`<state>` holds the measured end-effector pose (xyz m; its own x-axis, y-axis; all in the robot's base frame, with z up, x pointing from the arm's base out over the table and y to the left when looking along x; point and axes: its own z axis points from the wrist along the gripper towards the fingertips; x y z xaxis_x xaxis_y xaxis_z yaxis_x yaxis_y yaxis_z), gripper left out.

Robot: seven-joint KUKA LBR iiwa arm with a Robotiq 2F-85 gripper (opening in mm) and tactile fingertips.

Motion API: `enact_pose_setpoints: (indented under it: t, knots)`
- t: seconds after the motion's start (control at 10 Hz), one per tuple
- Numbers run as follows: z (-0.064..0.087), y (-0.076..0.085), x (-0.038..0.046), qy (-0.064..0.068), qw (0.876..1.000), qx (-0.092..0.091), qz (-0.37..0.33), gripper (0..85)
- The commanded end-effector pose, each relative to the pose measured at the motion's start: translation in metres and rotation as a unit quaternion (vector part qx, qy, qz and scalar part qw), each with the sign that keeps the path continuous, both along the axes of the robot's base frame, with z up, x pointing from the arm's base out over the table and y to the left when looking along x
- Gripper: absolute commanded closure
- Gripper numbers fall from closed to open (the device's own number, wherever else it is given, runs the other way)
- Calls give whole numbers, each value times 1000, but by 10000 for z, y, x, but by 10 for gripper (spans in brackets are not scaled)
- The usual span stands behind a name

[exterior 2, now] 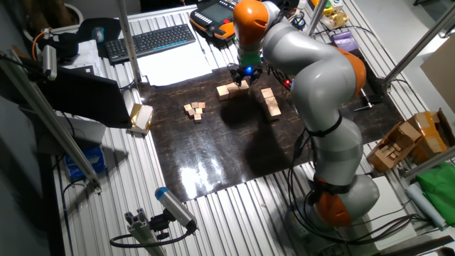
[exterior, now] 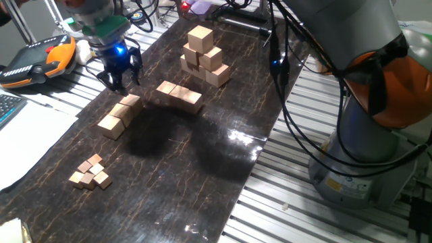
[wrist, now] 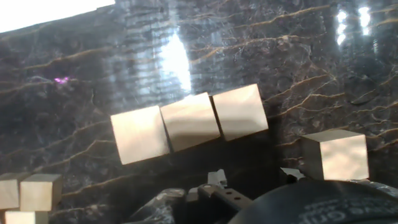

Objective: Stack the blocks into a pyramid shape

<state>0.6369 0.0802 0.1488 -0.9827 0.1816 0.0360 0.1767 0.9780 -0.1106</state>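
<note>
A row of three tan wooden blocks [exterior: 120, 113] lies flat on the dark mat; it fills the middle of the hand view [wrist: 189, 121]. Another low group of like blocks [exterior: 179, 96] lies to its right, and one of these [wrist: 336, 155] shows at the right of the hand view. A stepped pile of these blocks shows. My gripper [exterior: 120, 81] hovers just above the far end of the row, open and empty. Its fingertips [wrist: 217, 179] show at the bottom of the hand view. In the other fixed view the gripper [exterior 2: 245, 77] is over the row [exterior 2: 229, 89].
A taller stack of like blocks [exterior: 203, 55] stands at the back of the mat. Several tiny cubes [exterior: 90, 171] lie near the front left. An orange pendant [exterior: 42, 59] and papers lie left of the mat [exterior: 202, 155]. The robot base [exterior: 364, 135] stands at the right.
</note>
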Motion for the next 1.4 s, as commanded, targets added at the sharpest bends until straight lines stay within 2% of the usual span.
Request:
enact_pose_setpoints:
  t: [0.0,0.2,0.3,0.5,0.7,0.8,1.0,1.2,1.3]
  knots:
    - [-1,-3,0,-5,1000,1,-2,370]
    - [-1,-3,0,-4,1000,5,-2,370]
    - [-1,-3,0,-11,1000,9,-2,370]
    - [-1,-3,0,-22,1000,-1,-3,343]
    - [-36,-13,179,-26,1000,1,2,337]
    - [-88,-40,300,-28,1000,-2,12,337]
    - [-174,-57,480,-31,999,1,30,333]
    - [-237,6,599,-34,999,1,34,317]
    - [-274,28,637,-34,999,9,31,287]
